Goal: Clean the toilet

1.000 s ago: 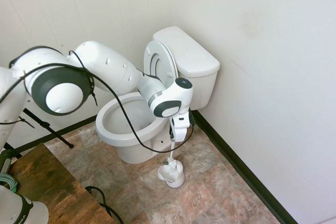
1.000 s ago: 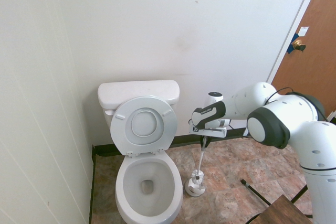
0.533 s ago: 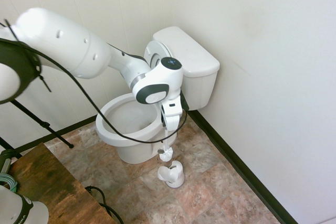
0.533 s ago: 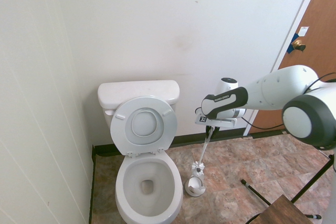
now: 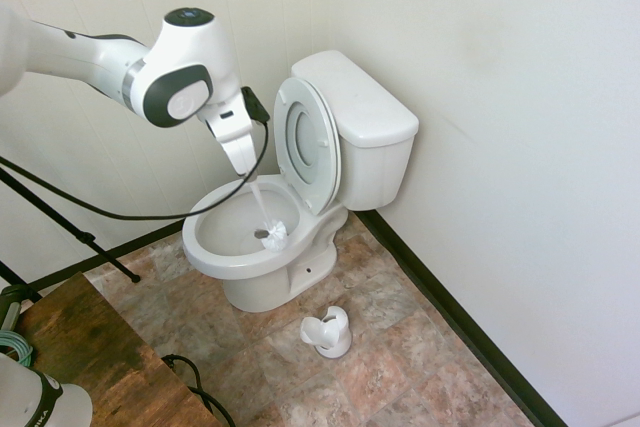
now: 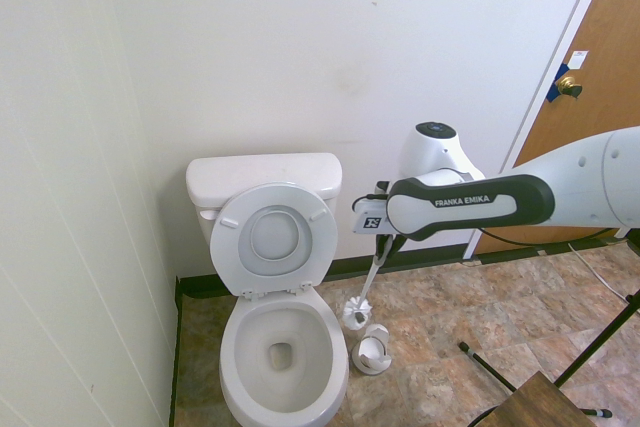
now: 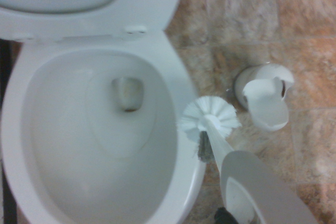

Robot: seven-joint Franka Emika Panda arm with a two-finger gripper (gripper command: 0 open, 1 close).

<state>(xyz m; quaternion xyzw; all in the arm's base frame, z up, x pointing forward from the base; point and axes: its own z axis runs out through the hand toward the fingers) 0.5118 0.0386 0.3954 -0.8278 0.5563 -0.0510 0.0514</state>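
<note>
Holding one brush [image 6: 357, 313] beside one toilet [image 6: 284, 357]

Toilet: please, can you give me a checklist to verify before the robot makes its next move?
- Seat raised: ok
- Brush held in gripper: ok
- Brush out of holder: ok
- Holder standing on floor beside toilet: ok
- Brush head above the bowl opening: not ok, it is off to the holder's side
- Grip firm enough for scrubbing: cannot tell
</note>
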